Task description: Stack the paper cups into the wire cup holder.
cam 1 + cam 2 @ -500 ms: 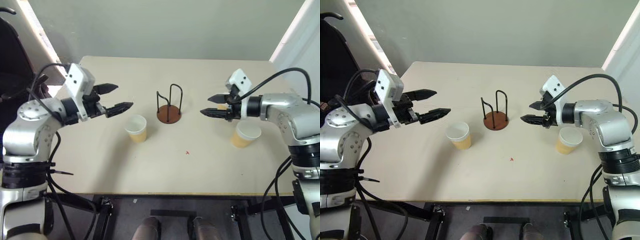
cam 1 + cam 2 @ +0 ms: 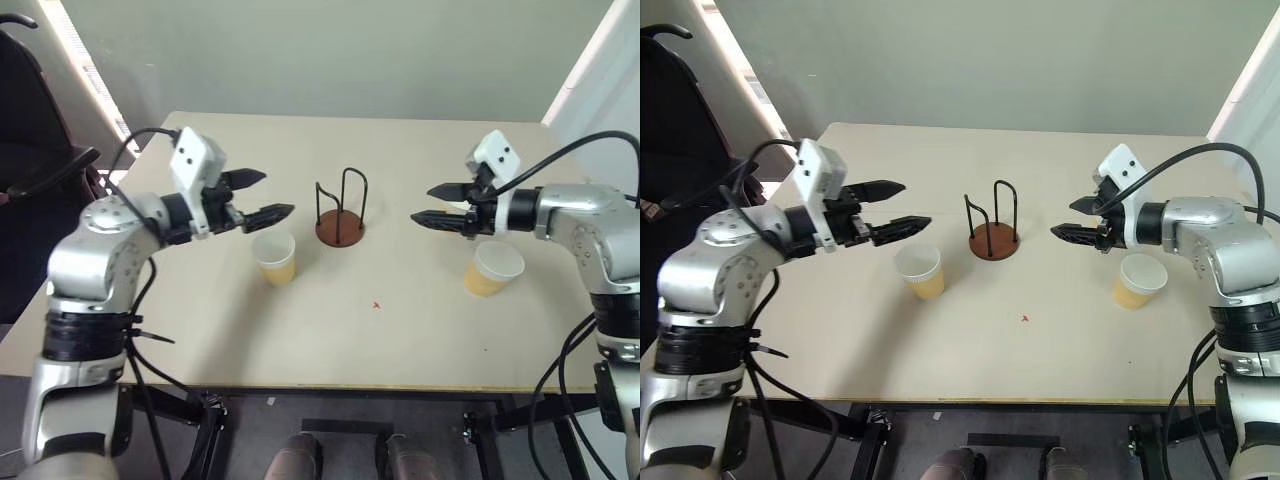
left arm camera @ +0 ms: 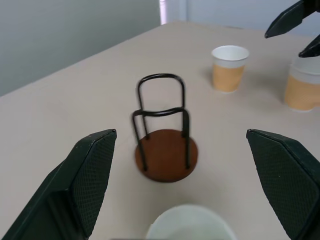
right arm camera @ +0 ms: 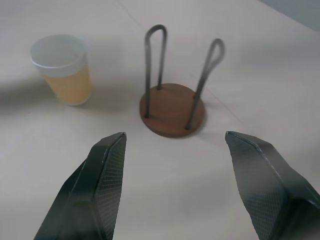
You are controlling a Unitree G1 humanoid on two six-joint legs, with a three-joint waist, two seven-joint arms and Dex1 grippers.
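Note:
The wire cup holder point(image 2: 340, 226), a brown disc with two black wire loops, stands empty at mid-table. One paper cup point(image 2: 274, 257) stands upright left of it, just below my left gripper point(image 2: 275, 195), which is open and hovers above the table pointing at the holder. A second cup point(image 2: 492, 268) stands to the right, under my open right gripper point(image 2: 422, 204), which faces the holder from the other side. In the left wrist view a third cup point(image 3: 229, 67) stands farther back beyond the holder point(image 3: 166, 160). Nothing is between either gripper's fingers.
The beige table point(image 2: 380, 340) has a small red mark point(image 2: 376, 305) in front of the holder. A dark chair point(image 2: 40, 130) stands off the table's left edge, and a wall runs behind the far edge.
My left arm has swung in toward the holder, its fingers now over the left cup. The right gripper has barely shifted. The cups and holder have not moved.

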